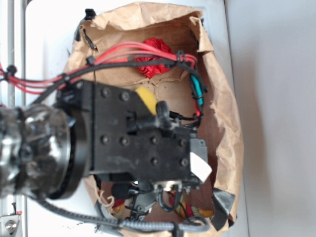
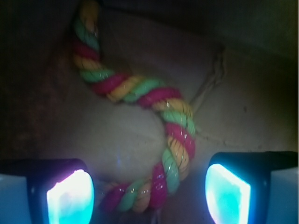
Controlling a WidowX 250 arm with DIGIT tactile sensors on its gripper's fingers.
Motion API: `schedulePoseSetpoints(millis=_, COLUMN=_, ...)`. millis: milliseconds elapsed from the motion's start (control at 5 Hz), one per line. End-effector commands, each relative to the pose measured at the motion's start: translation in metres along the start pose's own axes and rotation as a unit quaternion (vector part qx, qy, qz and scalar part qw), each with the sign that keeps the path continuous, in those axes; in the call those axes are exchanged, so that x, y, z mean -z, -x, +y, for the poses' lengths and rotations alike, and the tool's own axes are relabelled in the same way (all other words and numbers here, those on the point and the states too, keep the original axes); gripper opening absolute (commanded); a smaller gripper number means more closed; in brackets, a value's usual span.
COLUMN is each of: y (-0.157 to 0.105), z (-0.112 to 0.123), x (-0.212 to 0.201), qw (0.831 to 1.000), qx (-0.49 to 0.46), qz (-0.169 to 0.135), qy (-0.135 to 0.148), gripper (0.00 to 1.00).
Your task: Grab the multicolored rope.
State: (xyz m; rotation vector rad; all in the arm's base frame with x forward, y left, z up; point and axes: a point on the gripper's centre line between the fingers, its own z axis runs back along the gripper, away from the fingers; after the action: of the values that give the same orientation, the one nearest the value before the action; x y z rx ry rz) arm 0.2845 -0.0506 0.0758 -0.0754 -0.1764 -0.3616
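Note:
The multicolored rope (image 2: 145, 91), twisted from red, yellow and green strands, lies in an S-curve on the brown paper floor of the bag. In the wrist view its lower bend runs between my two glowing pads (image 2: 70, 196), touching neither. My gripper (image 2: 148, 193) is open and straddles that bend. From the exterior view the arm hides most of the rope. Only a coloured bit of the rope (image 1: 192, 211) shows beside the gripper (image 1: 153, 197) at the bag's near end.
Everything sits inside a crumpled brown paper bag (image 1: 227, 98) with raised walls all round. A wrinkly red paper ball (image 1: 155, 59) lies at the far end. A yellow sponge wedge (image 1: 145, 98) peeks out beside the arm. Red and black cables (image 1: 123, 54) cross above.

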Motion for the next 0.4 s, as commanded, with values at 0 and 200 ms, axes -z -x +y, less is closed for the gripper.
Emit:
schedulePoseSetpoints(millis=0, y=-0.009, z=0.000, x=-0.014, qw=0.999, qx=0.003, qz=-0.021, qy=-0.024, gripper=1.00)
schedulePoseSetpoints(millis=200, y=-0.012, z=0.002, x=0.000, qw=1.000, qx=0.001, qz=-0.006, qy=-0.009, gripper=1.00)
